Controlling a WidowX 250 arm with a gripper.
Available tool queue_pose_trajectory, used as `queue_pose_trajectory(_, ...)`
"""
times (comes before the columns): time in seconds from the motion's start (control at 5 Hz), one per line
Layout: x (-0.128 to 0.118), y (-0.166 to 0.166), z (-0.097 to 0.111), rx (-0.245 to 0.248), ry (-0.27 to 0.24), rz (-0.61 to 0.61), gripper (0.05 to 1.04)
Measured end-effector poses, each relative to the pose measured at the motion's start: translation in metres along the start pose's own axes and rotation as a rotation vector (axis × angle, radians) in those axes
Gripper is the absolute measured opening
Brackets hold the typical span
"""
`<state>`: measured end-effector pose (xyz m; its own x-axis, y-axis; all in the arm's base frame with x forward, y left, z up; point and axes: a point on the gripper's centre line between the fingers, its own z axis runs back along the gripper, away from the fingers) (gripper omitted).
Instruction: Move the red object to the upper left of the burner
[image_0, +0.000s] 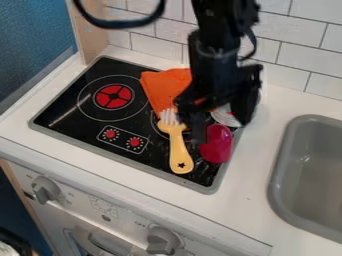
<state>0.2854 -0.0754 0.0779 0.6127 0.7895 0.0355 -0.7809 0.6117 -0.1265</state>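
Item, nearest me: grey stove knobs (162, 240) on the pale front of the toy kitchen. Item: white counter (250, 200), with a grey sink (304, 120) let in at the right. Item: black glass cooktop (87, 128) in a grey frame. On it, a brush (179, 150) with yellow handle and pale bristles, its handle toward me. Just beside it, near the cooktop's right edge, the task's piece: a glossy, deep-red rounded object (218, 145). Item: black two-finger gripper (222, 129), hanging over the right part of the cooktop, fingers wide apart; the red piece lies below and between them, ungripped as far as I can judge. Behind it, a silvery-white item (226, 117), partly hidden. Item: orange cloth (163, 87), spread over part of the right-hand burner. Item: left-hand burner (114, 96), red-centred, ringed in white. Farthest: white wall tiles (320, 60).

Risks, in my judgement: the near finger, so close to the brush, could knock or pinch it along with the red piece. The smooth, curved surface may slip if caught only by its rim. The silvery item could block the far finger. Carried low toward the upper left, the piece could drag the cloth or bristles.
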Motion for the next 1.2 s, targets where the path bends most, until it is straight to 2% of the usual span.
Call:
queue_pose_trajectory(0.2, 0.004, -0.001, -0.009, 0.026, -0.010, -0.002, 0.999)
queue_pose_trajectory(0.4, 0.008, -0.003, -0.022, 0.067, -0.018, -0.009, 0.954)
queue_pose_trajectory(0.6, 0.008, -0.004, -0.023, 0.065, -0.035, -0.016, 0.704)
queue_pose_trajectory(1.0, -0.002, -0.007, -0.020, 0.067, -0.033, -0.070, 0.686)
queue_pose_trajectory(1.2, -0.002, -0.013, 0.004, 0.024, -0.047, -0.086, 0.686)
